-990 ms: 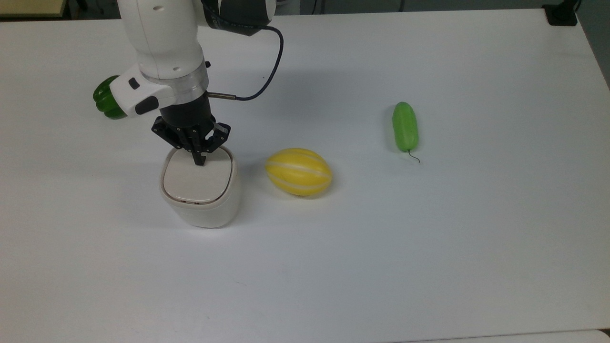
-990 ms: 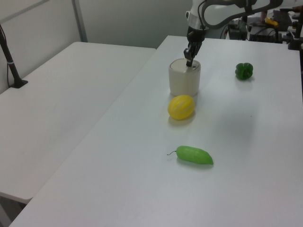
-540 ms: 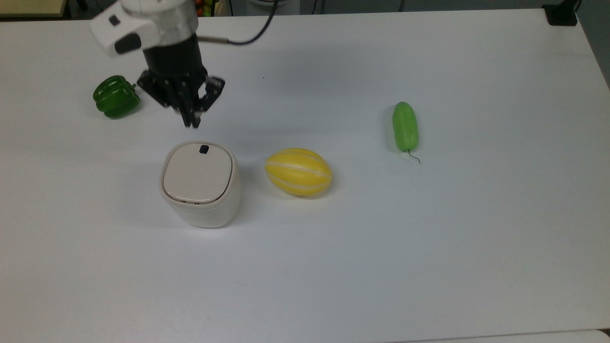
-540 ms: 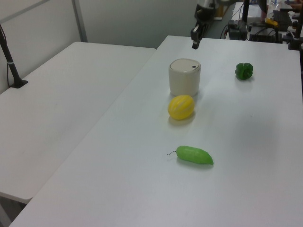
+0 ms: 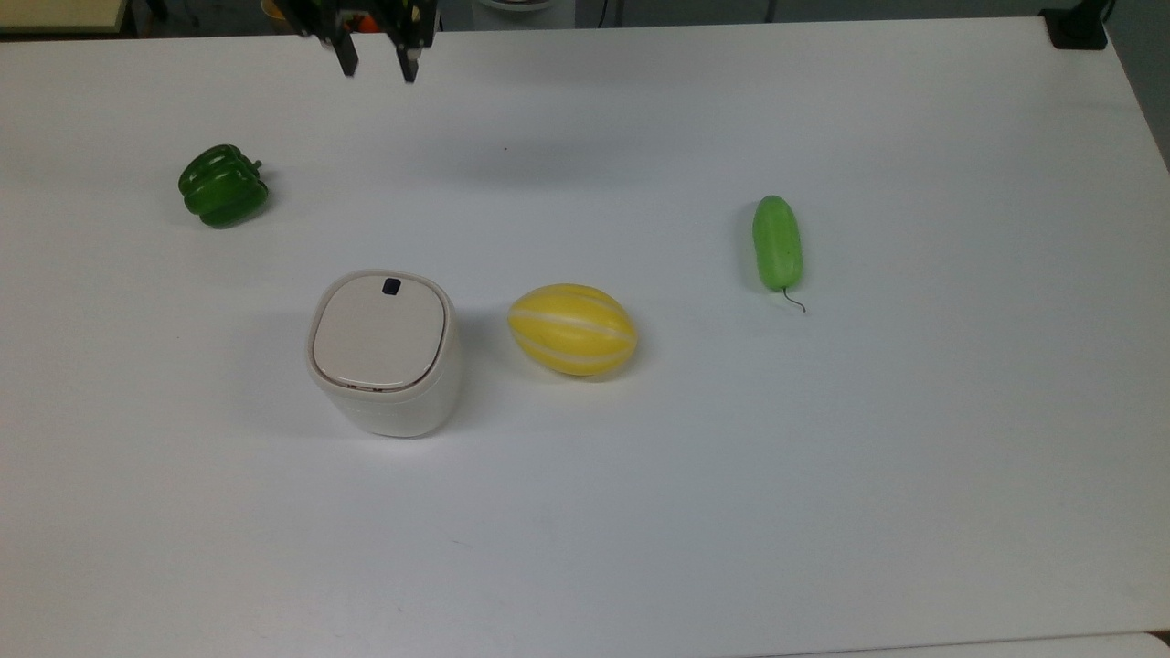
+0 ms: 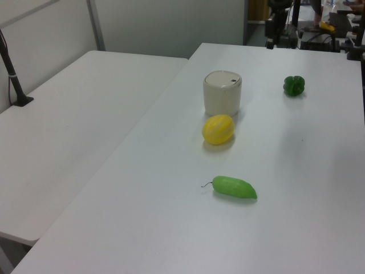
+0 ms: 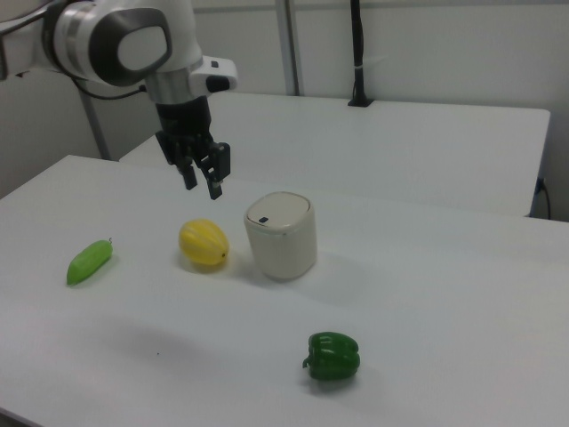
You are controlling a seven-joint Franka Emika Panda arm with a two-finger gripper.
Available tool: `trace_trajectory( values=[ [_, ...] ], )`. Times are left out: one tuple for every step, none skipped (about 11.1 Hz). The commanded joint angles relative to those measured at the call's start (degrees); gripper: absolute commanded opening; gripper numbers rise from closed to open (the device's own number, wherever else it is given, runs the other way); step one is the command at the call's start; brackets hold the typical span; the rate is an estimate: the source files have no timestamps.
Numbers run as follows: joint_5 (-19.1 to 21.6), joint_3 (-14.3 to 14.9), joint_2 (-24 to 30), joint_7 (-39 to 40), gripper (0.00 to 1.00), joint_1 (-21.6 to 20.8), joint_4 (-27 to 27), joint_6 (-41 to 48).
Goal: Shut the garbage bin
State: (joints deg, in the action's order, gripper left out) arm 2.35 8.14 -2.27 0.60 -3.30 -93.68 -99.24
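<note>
We see a cream-white garbage bin [image 5: 384,358] with a beige lid bearing a small black square, a yellow melon [image 5: 572,329] with pale stripes, a light green cucumber [image 5: 777,242], a dark green pepper [image 5: 223,185], a white worktop [image 5: 823,457] and a black claw [image 7: 202,179].

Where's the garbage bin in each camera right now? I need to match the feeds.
Top view: garbage bin left of centre, lid flat.
Left view: garbage bin upper centre.
Right view: garbage bin at centre.
Shared landmark: the yellow melon close beside it in every view.

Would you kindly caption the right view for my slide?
Open gripper raised above closed garbage bin, beside a melon.
</note>
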Motion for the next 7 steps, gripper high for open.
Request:
trace_trajectory(
  values=[
    [-1.9, 0.0, 5.4, -0.3, 1.00, -0.7, -5.0, 5.4],
    [-2.8, 0.0, 5.8, -0.3, 1.00, -0.7, -4.9, 6.5],
    [-3.0, 0.0, 5.7, -0.1, 1.00, -0.7, -4.8, 6.6],
    [-3.1, 0.0, 5.0, 0.0, 1.00, -0.6, -4.5, 6.5],
    [-3.1, 0.0, 3.9, -0.2, 1.00, -0.5, -2.9, 6.8],
    [-3.1, 0.2, 3.7, -0.3, 1.00, -0.4, -2.7, 6.9],
    [-3.1, 0.6, 3.5, -0.5, 1.00, -0.6, -2.6, 7.5]
  ],
)
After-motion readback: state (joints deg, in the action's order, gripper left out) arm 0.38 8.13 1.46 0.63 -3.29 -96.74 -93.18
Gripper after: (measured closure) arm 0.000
